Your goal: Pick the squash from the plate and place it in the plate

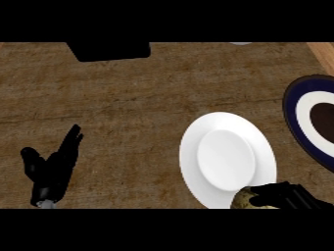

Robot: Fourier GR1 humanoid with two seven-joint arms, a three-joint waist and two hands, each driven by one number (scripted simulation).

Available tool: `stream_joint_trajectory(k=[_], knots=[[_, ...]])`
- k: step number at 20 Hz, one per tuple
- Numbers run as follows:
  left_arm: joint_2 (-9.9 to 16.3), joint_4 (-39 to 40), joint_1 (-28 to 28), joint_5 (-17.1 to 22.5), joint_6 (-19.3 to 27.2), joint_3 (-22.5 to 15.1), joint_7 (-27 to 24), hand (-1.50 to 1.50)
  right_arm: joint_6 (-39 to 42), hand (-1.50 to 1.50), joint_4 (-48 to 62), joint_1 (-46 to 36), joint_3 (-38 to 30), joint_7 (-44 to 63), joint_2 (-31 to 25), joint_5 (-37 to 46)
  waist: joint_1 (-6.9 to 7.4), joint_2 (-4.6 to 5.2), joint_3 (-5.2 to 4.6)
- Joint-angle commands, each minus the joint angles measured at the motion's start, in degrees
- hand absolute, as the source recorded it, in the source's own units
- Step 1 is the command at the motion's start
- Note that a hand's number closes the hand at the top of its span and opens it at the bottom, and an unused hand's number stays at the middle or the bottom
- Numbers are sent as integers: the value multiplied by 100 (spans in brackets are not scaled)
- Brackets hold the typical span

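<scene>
right hand (289, 196) curled round squash (243, 198) at white plate (227, 158) near rim | left hand (54, 164) open, resting left | advice: lower squash onto plate centre before uncurling

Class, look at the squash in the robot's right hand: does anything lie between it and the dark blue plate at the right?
Nothing visible does. The right hand holds the squash at the white plate's lower edge; only bare counter separates it from the dark blue plate.
</scene>
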Motion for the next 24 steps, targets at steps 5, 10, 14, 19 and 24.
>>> stream_joint_trajectory(k=[5, 10, 14, 19, 24], knots=[[-45, 189, -89, 56, -127, -33, 22, 0, -1086, 150, -642, 748, -543, -433, 79, -1723, 158, 99, -11], [-14, 150, -193, 18, -164, -86, 134, 0, -1647, 150, -113, 617, -1476, -708, -133, -2124, 259, 121, -6], [-130, 196, -145, -56, -139, -196, 38, 0, -2001, 150, 537, 100, -2551, -896, -280, -2912, 375, 139, -17], [-63, 142, -185, -67, -217, -221, 113, 0, -1897, 150, 1707, -579, -3842, -1507, -779, -4369, 494, 148, -12], [-95, 204, -278, -31, -308, -272, 190, 0, -1229, 150, 3131, -1437, -4905, -2251, -1404, -5754, 594, 170, -25]])
